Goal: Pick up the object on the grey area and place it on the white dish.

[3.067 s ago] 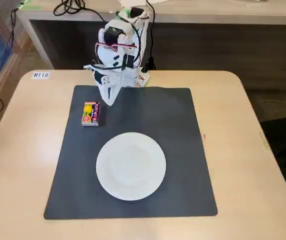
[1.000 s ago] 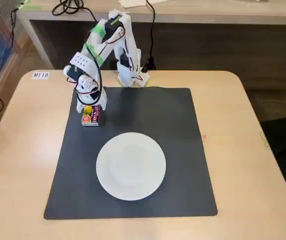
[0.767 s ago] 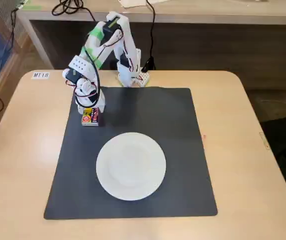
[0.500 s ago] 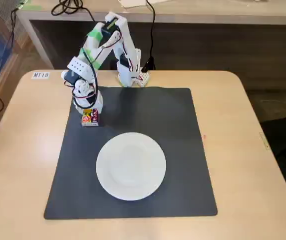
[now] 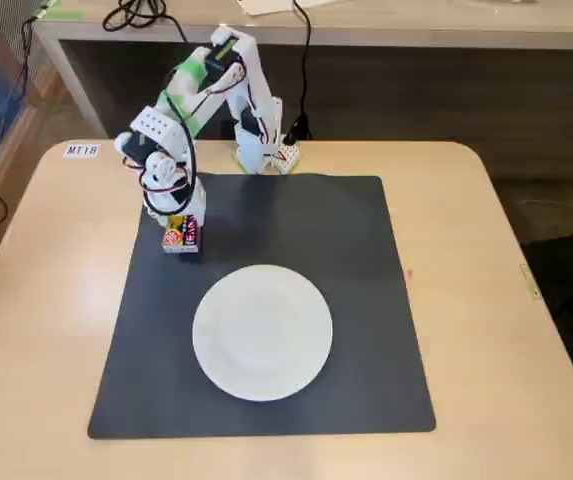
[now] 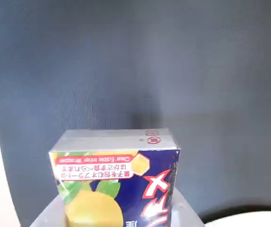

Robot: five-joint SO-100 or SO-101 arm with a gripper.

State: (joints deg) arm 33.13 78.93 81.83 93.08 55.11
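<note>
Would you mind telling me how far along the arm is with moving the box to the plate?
Done: the tool has reached the box at the grey mat's upper-left part. In hand: the grasp; whether the box is gripped or lifted is unclear. Left: carrying it to the white plate, which sits empty.

There's a little white tag (image 5: 82, 150) near the far left corner of the table that reads "MT18". On the box (image 6: 118, 182), the wrist view shows a red banner of upside-down Japanese print plus a small English line, something like "Clear Edible Inner Wrapper", though it's too tiny to be sure. Big red-and-white characters run down its dark blue side, cut off.
</note>
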